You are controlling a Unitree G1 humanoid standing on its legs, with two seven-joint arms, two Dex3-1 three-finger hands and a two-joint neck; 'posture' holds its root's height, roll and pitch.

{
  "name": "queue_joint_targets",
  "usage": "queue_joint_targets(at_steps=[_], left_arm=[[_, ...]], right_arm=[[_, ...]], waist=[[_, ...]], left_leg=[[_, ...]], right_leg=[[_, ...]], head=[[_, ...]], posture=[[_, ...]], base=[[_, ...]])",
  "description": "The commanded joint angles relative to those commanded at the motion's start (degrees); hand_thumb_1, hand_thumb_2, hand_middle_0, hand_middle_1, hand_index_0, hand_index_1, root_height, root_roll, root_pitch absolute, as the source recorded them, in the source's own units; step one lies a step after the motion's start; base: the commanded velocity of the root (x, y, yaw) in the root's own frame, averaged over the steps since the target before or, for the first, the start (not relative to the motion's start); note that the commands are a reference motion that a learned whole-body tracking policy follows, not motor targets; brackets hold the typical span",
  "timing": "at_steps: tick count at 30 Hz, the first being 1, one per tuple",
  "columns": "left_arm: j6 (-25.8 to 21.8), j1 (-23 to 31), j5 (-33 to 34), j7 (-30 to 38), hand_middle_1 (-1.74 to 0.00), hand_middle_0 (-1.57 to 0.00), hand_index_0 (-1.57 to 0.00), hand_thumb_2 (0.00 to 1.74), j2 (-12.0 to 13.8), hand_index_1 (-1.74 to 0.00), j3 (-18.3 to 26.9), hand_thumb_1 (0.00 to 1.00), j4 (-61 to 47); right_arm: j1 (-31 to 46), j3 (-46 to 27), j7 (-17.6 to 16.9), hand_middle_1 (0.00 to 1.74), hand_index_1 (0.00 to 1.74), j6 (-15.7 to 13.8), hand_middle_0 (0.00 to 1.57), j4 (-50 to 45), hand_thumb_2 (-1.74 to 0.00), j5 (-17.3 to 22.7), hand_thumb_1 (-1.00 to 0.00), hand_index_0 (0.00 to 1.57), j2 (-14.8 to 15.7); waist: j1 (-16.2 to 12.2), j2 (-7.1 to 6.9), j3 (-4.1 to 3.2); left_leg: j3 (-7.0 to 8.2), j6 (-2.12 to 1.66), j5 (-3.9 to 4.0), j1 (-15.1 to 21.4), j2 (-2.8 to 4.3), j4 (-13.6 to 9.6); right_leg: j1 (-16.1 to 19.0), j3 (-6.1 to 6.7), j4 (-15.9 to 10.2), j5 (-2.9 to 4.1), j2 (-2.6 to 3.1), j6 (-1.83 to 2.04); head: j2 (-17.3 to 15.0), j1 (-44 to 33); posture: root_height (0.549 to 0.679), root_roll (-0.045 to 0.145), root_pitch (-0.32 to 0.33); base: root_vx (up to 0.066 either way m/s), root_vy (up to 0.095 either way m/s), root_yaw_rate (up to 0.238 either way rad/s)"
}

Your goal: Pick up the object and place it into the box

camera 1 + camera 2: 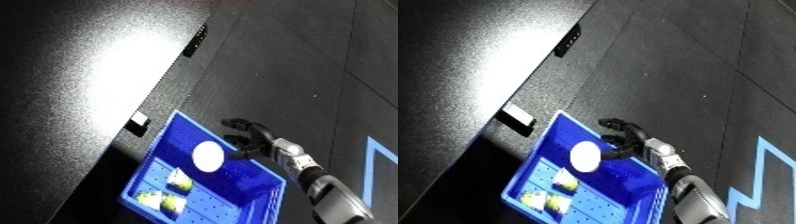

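A blue bin [263, 170] stands on the dark floor beside the black table [89, 75]. A white round object [208, 156] shows over the bin's middle, just left of my right hand; whether it is resting or in the air I cannot tell. My right hand [249, 139] hovers over the bin's far rim with its fingers curled loosely and apart, holding nothing. Several small pale green and white objects [179, 181] lie on the bin's floor. My left hand shows in neither view.
The table's edge carries a black bracket [196, 41] and a small white label [139, 119] close to the bin's corner. Blue tape lines [380, 155] mark the floor to the right. Open dark floor lies beyond the bin.
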Motion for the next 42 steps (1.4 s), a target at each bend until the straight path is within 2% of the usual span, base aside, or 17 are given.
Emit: queue_joint_targets(at_steps=[11, 17, 21, 25, 28, 32, 36, 42], left_arm=[[0.6, -0.2, 0.3, 0.2, 0.0, 0.0, 0.0, 0.0, -0.3, 0.0, -0.9, 0.0, 0.0], [1.1, -0.1, 1.1, 0.2, 0.0, 0.0, 0.0, 0.0, -0.3, 0.0, -1.4, 0.0, -0.4], [1.1, -0.5, 2.0, -0.2, 0.0, 0.0, 0.0, 0.0, -0.1, 0.0, -2.3, 0.0, -0.5], [1.7, -1.5, 3.5, -0.4, 0.0, 0.0, 0.0, 0.0, 0.2, 0.0, -3.0, 0.0, -0.7], [2.3, -2.6, 4.6, -0.2, 0.0, 0.0, 0.0, 0.0, 0.4, 0.0, -3.9, 0.0, -1.3], [2.8, -3.9, 5.2, 1.2, 0.0, 0.0, 0.0, 0.0, 0.3, 0.0, -4.6, 0.0, -1.5], [2.8, -4.9, 5.8, 1.9, 0.0, 0.0, 0.0, 0.0, 0.4, 0.0, -4.4, 0.0, -1.1], [3.3, -5.8, 6.5, 2.7, 0.0, 0.0, 0.0, 0.0, 0.9, 0.0, -4.0, 0.0, -1.3]], right_arm=[[-1.0, 3.1, -0.2, 0.0, 0.0, -0.2, 0.0, 1.2, 0.0, -5.1, 0.0, 0.0, 1.8], [-1.9, 6.5, 0.6, 0.0, 0.0, 0.4, 0.0, 1.3, 0.0, -9.4, 0.0, 0.0, 3.5], [-3.7, 9.0, 0.5, 0.0, 0.0, 1.1, 0.0, 0.8, 0.0, -10.7, 0.0, 0.0, 4.7], [-5.7, 12.1, -1.3, 0.0, 0.0, 1.8, 0.0, -1.0, 0.0, -14.5, 0.0, 0.0, 6.0], [-7.4, 15.2, -3.7, 0.0, 0.0, 3.1, 0.0, -3.0, 0.0, -17.8, 0.0, 0.0, 7.0], [-10.6, 18.8, -5.5, 0.0, 0.0, 7.3, 0.0, -4.5, 0.0, -19.4, 0.0, 0.0, 8.6], [-13.0, 21.0, -6.4, 0.0, 0.0, 10.8, 0.0, -4.0, 0.0, -20.9, 0.0, 0.0, 10.3], [-14.4, 23.1, -10.3, 0.0, 0.0, 13.8, 0.0, -2.3, 0.0, -24.0, 0.0, 0.0, 12.7]], waist=[[1.5, -0.07, -0.67], [3.1, -0.39, -1.03], [4.8, -0.47, -1.39], [6.4, -0.8, -1.68], [7.6, -1.33, -1.58], [9.1, -2.03, -1.22], [10.5, -2.72, -1.14], [12.4, -3.76, -0.9]], left_leg=[[-0.82, -0.62, 1.04, -0.2, 0.01, -0.5], [-1.85, -0.95, 1.52, -0.2, -0.05, -0.3], [-2.76, -1.28, 1.91, 0.0, -0.09, -0.6], [-3.73, -1.67, 2.57, 0.1, -0.12, -1.1], [-4.43, -1.95, 3.04, -0.3, -0.04, -1.2], [-5.47, -2.23, 3.63, -1.3, 0.07, -0.8], [-6.31, -2.33, 4.37, -2.3, 0.21, -0.7], [-7.23, -2.26, 5.49, -3.3, 0.42, -0.5]], right_leg=[[0.4, -0.85, 0.5, -0.56, -0.55, -0.25], [1.1, -1.67, 1.3, -1.31, -1.17, -0.58], [1.7, -2.47, 2.3, -2.29, -2.14, -0.97], [2.3, -3.23, 2.9, -2.91, -3.16, -1.19], [2.4, -3.87, 2.9, -2.93, -3.84, -1.17], [2.3, -4.69, 2.8, -2.69, -4.61, -1.17], [2.2, -5.56, 3.1, -2.69, -5.16, -1.15], [2.3, -7.3, 3.9, -2.73, -6.05, -0.98]], head=[[-1.7, -1.6], [-3.7, -5.9], [-5.1, -12.8], [-4.0, -20.8], [-3.1, -27.3], [-1.8, -36.4], [-0.2, -47.3], [2.3, -61.9]], posture=[[0.637, 0.06, 0.009], [0.636, 0.065, -0.003], [0.635, 0.07, -0.014], [0.634, 0.073, -0.022], [0.634, 0.075, -0.024], [0.634, 0.076, -0.027], [0.634, 0.073, -0.027], [0.632, 0.067, -0.032]], base=[[-0.01, -0.026, 0.081], [-0.016, -0.042, 0.137], [-0.028, -0.053, 0.219], [-0.029, -0.069, 0.244], [-0.046, -0.081, 0.229], [-0.043, -0.07, 0.162], [-0.025, -0.061, 0.098], [-0.009, -0.072, 0.168]])
